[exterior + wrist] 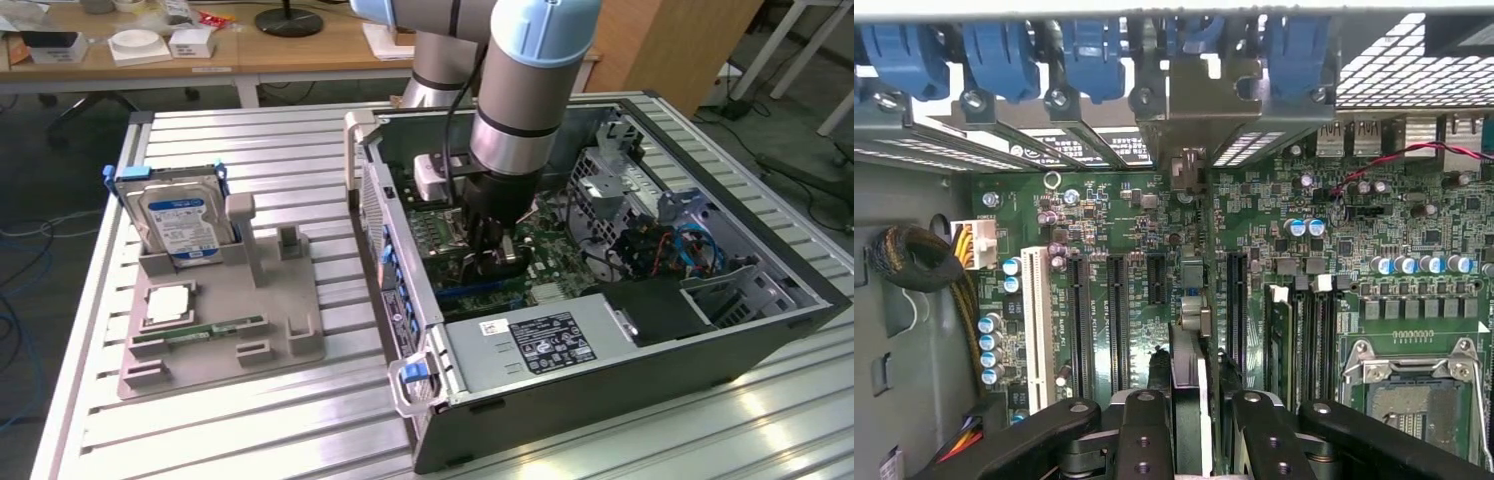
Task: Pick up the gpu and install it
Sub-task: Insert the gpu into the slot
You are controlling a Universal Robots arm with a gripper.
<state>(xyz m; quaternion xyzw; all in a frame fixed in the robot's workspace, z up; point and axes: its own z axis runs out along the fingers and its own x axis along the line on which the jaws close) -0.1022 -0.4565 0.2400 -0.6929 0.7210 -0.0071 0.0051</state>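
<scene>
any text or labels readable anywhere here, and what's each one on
None can be read.
Hard drive: blue label, print too small.
Power supply: black sticker with white print, blurred.
Motherboard: white markings too small to read.
Memory stick: white sticker, unreadable.

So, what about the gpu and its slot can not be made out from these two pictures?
- Exterior view: the arm stands in front of the gpu and its slot.
- Wrist view: the gpu is seen edge-on, so its faces are hidden, and whether it sits in the slot cannot be told.
- Wrist view: the gripper is cut off by the picture's edge.
- Exterior view: the power supply label is too small to read.
</scene>
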